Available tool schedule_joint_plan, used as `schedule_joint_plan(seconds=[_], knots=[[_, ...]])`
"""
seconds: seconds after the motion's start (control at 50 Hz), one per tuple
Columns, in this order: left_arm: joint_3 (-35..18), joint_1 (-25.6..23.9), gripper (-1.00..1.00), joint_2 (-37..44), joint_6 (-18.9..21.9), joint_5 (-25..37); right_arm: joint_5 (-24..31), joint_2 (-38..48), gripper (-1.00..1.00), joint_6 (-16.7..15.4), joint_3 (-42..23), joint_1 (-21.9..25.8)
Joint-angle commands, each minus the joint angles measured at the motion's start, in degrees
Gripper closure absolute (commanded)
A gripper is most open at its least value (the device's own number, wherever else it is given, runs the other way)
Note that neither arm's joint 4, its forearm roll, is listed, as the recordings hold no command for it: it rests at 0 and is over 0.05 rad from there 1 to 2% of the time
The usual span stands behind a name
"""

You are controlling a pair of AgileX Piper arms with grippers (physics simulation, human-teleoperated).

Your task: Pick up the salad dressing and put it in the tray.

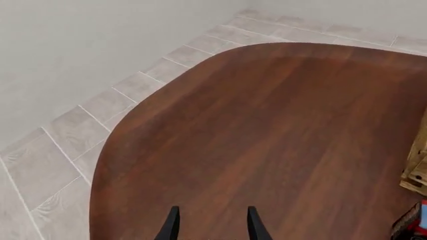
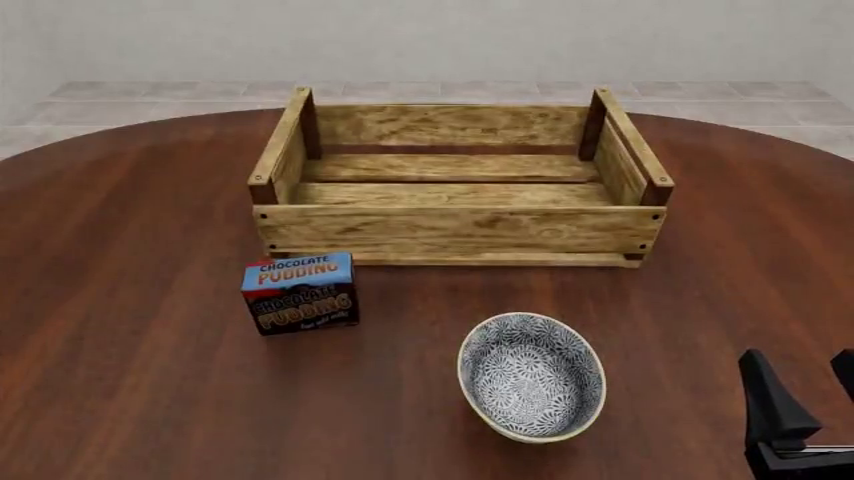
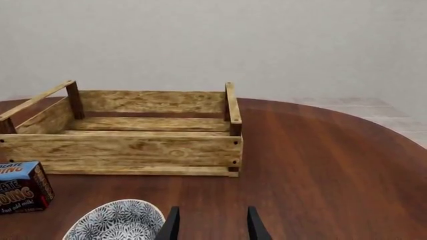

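Both pincers, left (image 1: 211,225) and right (image 3: 211,222), stood open and empty. No dressing bottle showed in any view, only the tray (image 2: 454,228), pudding box (image 2: 299,292) and bowl (image 2: 531,376) on the tabletop (image 2: 134,380). Locating the bottle first seemed wise.

The blue-and-brown box (image 2: 300,292) reads "CHOCOLATE PUDDING" — once on top, again on its front.
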Motion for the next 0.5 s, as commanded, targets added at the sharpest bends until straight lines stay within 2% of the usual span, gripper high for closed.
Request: schedule_joint_plan(seconds=[0.02, 0.5], knots=[[1.3, 2.4, -1.0, 1.5, 1.0, -2.2, 0.2, -0.2, -1.0, -0.3, 0.0, 0.1], [5.5, 4.3, -1.0, -2.2, 2.6, 0.5, 1.4, -1.8, -1.0, -0.6, 0.0, 0.2]])
